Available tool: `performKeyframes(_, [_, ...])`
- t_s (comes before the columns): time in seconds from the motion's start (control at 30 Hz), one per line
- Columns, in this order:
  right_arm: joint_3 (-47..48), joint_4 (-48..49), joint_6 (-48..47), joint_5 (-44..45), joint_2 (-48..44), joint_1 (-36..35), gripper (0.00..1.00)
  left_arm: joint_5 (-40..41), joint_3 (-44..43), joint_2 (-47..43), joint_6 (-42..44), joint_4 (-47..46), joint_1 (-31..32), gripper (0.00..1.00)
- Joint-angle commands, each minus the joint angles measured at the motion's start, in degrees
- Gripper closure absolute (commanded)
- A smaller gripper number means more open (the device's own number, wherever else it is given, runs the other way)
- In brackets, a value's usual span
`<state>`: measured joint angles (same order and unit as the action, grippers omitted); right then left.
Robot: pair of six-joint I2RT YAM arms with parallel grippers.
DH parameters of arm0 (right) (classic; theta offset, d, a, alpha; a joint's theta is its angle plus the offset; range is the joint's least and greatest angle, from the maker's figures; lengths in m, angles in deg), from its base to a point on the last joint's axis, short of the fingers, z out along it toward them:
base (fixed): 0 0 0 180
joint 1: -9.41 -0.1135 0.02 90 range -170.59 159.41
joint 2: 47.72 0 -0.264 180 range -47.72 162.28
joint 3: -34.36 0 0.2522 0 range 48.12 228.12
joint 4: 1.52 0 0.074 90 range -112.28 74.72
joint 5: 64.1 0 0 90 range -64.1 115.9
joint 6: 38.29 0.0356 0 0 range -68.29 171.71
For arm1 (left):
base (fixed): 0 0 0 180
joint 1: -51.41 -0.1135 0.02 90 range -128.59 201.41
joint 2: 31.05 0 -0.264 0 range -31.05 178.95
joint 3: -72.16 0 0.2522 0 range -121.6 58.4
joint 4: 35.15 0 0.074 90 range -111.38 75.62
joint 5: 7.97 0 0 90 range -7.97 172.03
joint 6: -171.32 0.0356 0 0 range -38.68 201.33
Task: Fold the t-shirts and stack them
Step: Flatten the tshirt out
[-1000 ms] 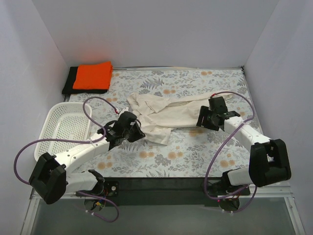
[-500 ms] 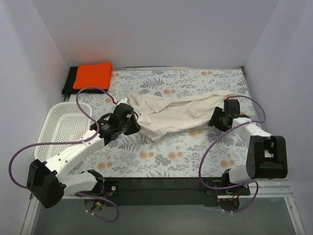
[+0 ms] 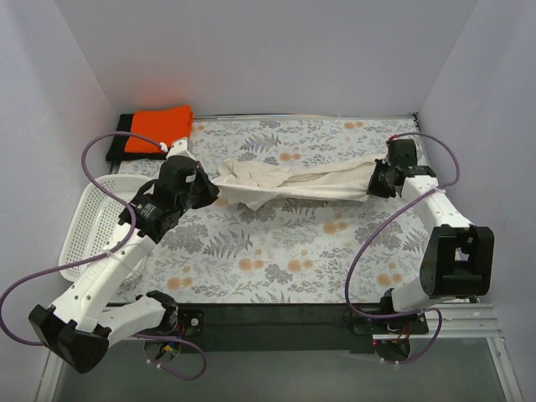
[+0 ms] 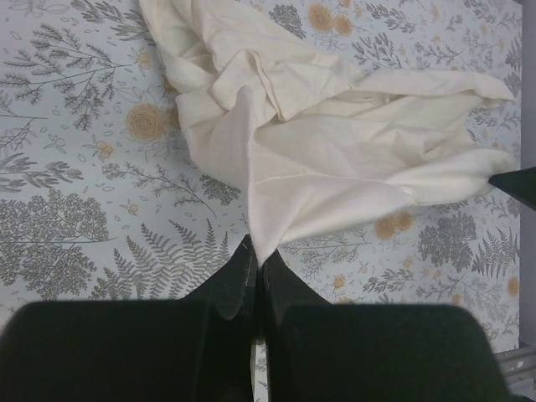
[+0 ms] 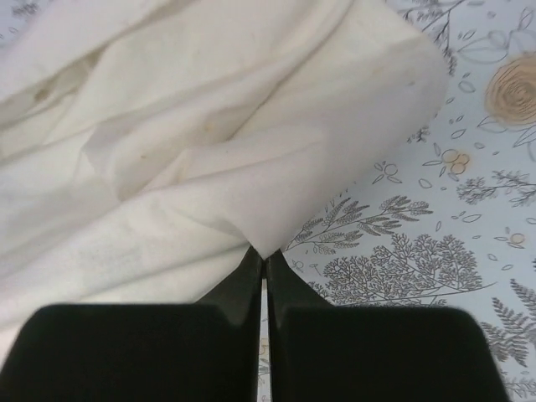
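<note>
- While the bright orange cotton t-shirt (image 3: 159,128) lies folded on the black t-shirt (image 3: 115,144) at the far left corner of the floral tabletop (image 3: 276,260), the pair looks stacked already. The white perforated plastic basket (image 3: 94,219) sits at the left edge.
- Left gripper (image 4: 255,253): jaws together, pinching a pointed corner of the plain cream cotton t-shirt (image 3: 293,182).
- That cream t-shirt stretches as a rumpled band between the two arms, across the far middle of the tabletop. It looks light, limp and creased, so it should sag and bunch wherever it is unsupported.
- By my judgement, the best hold is at hem or shoulder corners, drawn taut before it is laid flat.
- Right gripper (image 5: 261,255): jaws together, clamped on a fold at the shirt's right end, near the far right corner.
</note>
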<state>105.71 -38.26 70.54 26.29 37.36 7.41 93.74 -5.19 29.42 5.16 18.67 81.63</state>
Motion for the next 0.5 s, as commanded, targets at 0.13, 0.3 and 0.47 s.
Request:
performKeyframes(0.13, [17.12,-29.22,-6.08,7.52,1.14,-2.91,0.99,6.84,-4.7,-3.6,1.63,11.97,-0.42,1.0])
performKeyframes(0.3, [23.43,-27.39,-8.45,6.74,9.55,-9.5,0.88,6.4,-3.73,-4.66,0.4,14.18,-0.42,1.0])
performKeyframes(0.47, [26.44,-22.47,-11.0,2.79,14.06,-12.33,0.54,4.56,-3.73,-3.26,0.84,11.81,-0.42,1.0])
